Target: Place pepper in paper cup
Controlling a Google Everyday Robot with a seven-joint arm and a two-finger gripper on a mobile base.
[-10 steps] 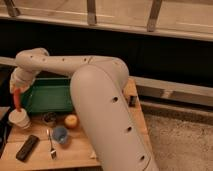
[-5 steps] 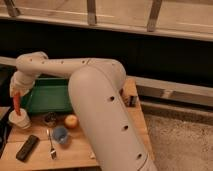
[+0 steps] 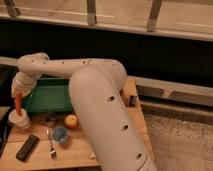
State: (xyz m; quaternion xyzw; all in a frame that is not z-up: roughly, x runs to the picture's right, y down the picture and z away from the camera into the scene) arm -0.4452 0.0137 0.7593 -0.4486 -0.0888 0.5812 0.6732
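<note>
The pepper (image 3: 18,103) is slim and red-orange and is upright at my gripper (image 3: 19,93) at the far left. Its lower tip is just above the open mouth of the cream paper cup (image 3: 19,119), which stands on the wooden table (image 3: 80,152) at the left edge. The gripper is opening at the pepper's top end. My large white arm (image 3: 100,100) sweeps across the middle of the view and hides part of the table.
A green tray (image 3: 47,97) lies behind the cup. A round yellow-orange fruit (image 3: 71,120), a small blue cup (image 3: 60,133), a fork (image 3: 50,143), a black remote (image 3: 27,147) and a small dark ring-shaped object (image 3: 48,118) lie on the table.
The gripper has lowered the pepper slightly, bringing its tip closer to the paper cup's mouth. The gripper is now opening. Nothing else moved.
</note>
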